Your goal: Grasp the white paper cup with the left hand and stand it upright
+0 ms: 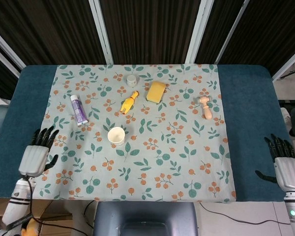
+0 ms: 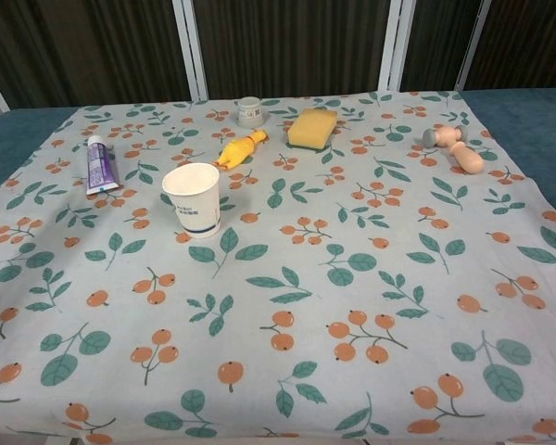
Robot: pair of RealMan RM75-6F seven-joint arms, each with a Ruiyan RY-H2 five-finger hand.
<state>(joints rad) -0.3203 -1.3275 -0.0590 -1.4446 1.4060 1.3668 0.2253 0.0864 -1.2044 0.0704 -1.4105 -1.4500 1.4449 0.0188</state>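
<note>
The white paper cup stands upright on the floral cloth, its open mouth facing up, with nothing touching it. My left hand is far to the cup's left, over the blue table edge, with its fingers spread and nothing in it. My right hand hangs at the table's right edge, fingers apart and holding nothing. Neither hand shows in the chest view.
On the floral cloth lie a purple tube, a yellow toy, a small white jar, a yellow sponge and a wooden pestle-like piece.
</note>
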